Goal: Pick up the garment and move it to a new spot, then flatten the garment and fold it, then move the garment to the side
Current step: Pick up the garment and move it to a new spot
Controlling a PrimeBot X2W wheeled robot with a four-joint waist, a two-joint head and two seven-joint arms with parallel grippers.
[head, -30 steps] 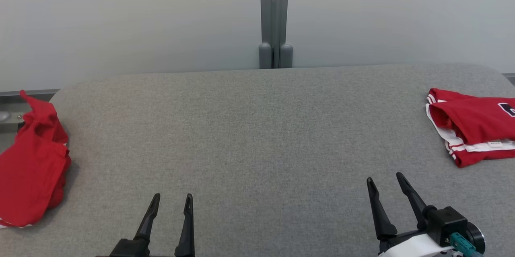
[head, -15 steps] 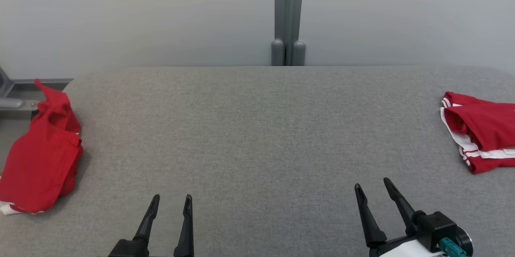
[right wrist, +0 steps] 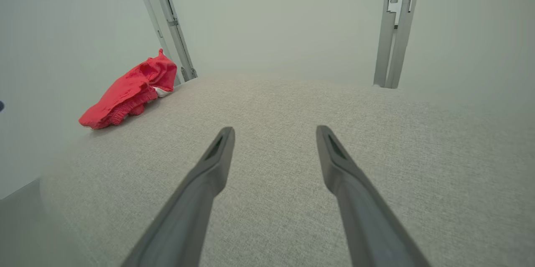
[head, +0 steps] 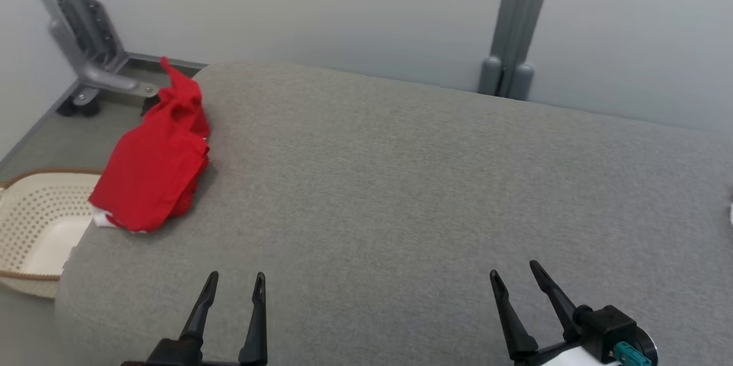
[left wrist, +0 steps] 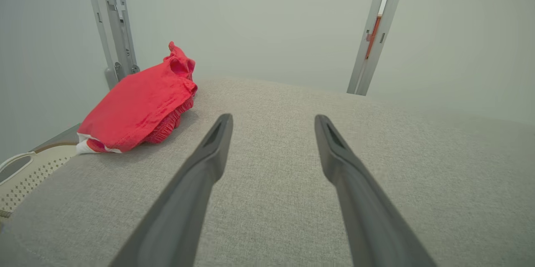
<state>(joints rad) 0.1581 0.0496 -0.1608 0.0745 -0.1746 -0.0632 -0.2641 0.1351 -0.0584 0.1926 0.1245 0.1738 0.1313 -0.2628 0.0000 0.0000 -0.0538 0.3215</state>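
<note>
Spotted a cream perforated basket (head: pixel 31 211) furthest left, on the floor off the table's end, well to the left of the left claw (head: pixel 236 275). Picked out a slanting grey frame leg (head: pixel 86 51) beyond it, against the pale wall.

Found the garment (head: pixel 152 177), red and crumpled, heaped on the left end of the grey cloth-covered table (head: pixel 401 183). Placed it ahead of the left claw and off to its left, well apart from both claws, with its near corner reaching the table's edge beside the basket. Noted a white scrap at that near hem, possibly a label or trim, too small to read.

Saw the left claw spread wide and empty, with bare table between it and the garment. Made out an upright grey post (head: pixel 512 39) past the table's far edge, roughly straight ahead of the right claw (head: pixel 514 268). Saw that claw likewise parted and holding nothing. Caught a white sliver (head: pixel 731 212) at the far right.

Judged against a second before, put the change down to a leftward swing of the camera. Gained the basket and frame leg, lost nearly all of the folded red-and-white piece on the right, and found both claws as spread as before.
</note>
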